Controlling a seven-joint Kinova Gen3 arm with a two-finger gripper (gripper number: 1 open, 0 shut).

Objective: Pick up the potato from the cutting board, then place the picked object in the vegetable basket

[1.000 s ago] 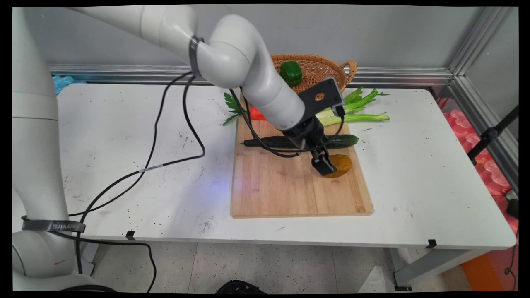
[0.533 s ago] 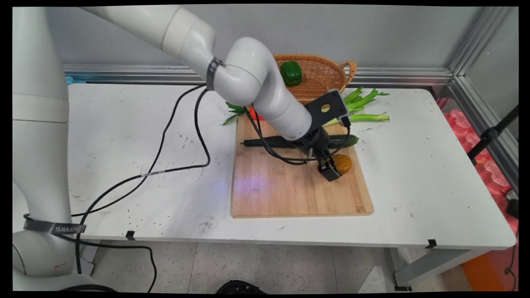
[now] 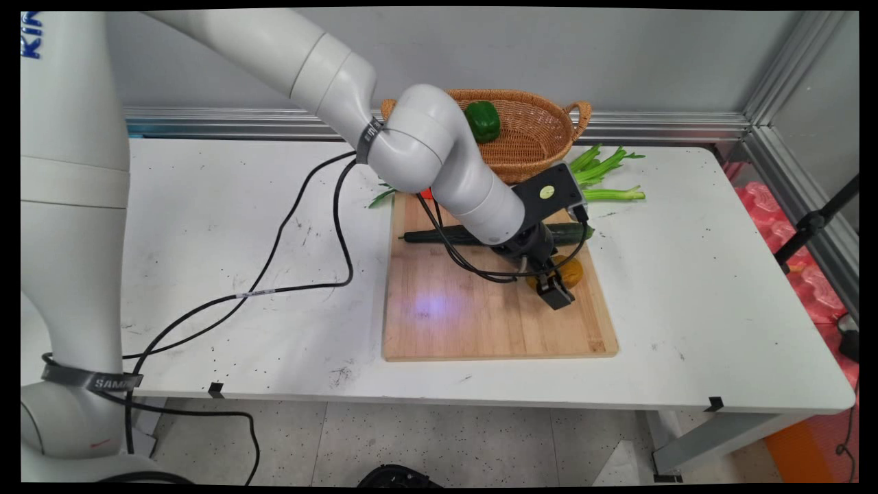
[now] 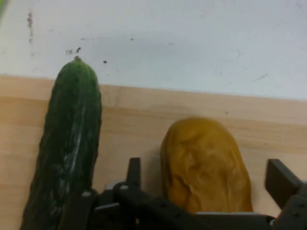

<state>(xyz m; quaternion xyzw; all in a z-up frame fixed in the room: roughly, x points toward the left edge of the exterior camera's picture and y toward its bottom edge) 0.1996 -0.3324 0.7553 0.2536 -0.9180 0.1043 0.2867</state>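
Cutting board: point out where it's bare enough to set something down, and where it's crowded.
The cutting board is bare across its near half and left side, from the cucumber down to the front edge. Its far right is crowded: the gripper straddles the yellow-brown potato beside the cucumber, with celery and basket just beyond.

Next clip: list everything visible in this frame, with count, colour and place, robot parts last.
Wooden cutting board: one, light brown, on the table's middle.
Yellow-brown potato: one, on the board's right part, between the gripper's fingers.
Dark green cucumber: one, lying across the board beside the potato.
Woven wicker basket: one, tan, behind the board.
Green bell pepper: one, in the basket.
Green celery stalks: one bunch, right of the basket.
White table: one, under everything.
Black two-finger gripper: one, open, straddling the potato.
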